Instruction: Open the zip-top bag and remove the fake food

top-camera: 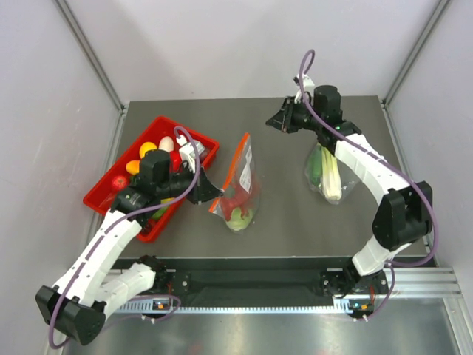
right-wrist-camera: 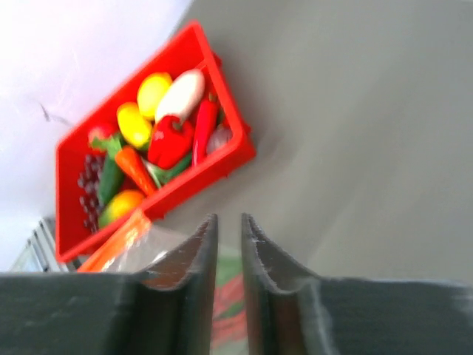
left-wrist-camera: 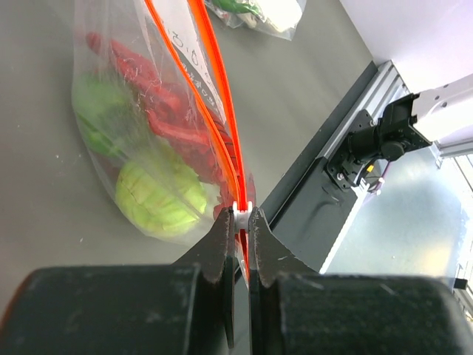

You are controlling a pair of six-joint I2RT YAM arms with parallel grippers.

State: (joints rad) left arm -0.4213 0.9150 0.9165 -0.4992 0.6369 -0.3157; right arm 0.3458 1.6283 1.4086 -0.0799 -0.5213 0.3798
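Barely started imo: left gripper (left-wrist-camera: 241,216) is clamped on a mouth corner of the zip-top bag (top-camera: 242,177) mid-table, right gripper (right-wrist-camera: 229,222) hangs far-middle, slightly parted and empty — fake food (left-wrist-camera: 159,196) all inside.

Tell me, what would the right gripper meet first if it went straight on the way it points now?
The right gripper would probably pass over bare table first, then reach the red bin; the zip-top bag sits below its line. Depth is unclear.
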